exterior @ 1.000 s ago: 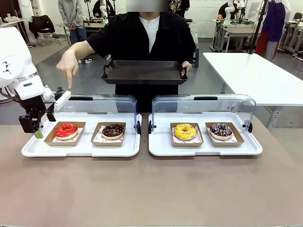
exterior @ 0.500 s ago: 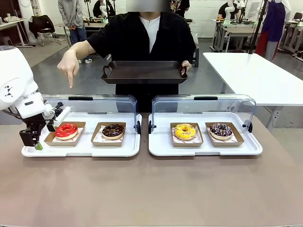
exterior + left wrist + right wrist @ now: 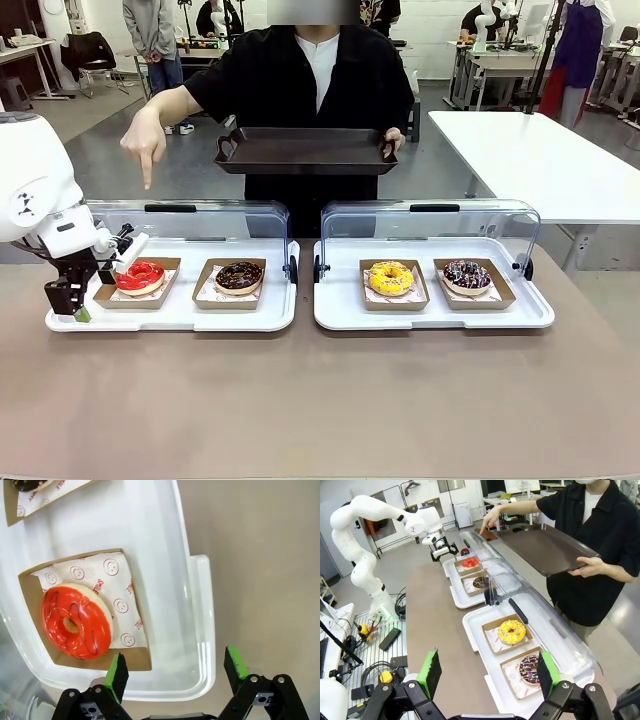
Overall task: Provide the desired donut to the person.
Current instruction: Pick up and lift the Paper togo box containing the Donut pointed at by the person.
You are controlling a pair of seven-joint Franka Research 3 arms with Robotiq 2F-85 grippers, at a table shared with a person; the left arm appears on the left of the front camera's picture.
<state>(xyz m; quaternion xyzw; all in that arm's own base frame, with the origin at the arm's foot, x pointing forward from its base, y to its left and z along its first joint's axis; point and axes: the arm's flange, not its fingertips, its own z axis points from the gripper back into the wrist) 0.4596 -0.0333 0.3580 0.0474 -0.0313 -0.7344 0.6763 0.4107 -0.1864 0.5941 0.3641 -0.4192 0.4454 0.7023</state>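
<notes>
Front view: lid [image 3: 210, 222] stands behind red donut [image 3: 140, 275].

White rounded shells on the left arm [image 3: 35, 195], with a small dark marking at the wrist, perhaps a logo. Left gripper [image 3: 175, 661]: black body, green pads [image 3: 115, 672], silver screws. The person [image 3: 300, 80] wears a loose black short-sleeved top, white shirt at the neck.

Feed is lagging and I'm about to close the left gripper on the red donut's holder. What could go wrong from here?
1. The open left gripper straddles the rim of the white tray, one finger by the cardboard holder corner, the other over the table: closing may pinch the rim instead.
2. The person's pointing hand hangs above that end; a lift could come near it.
</notes>
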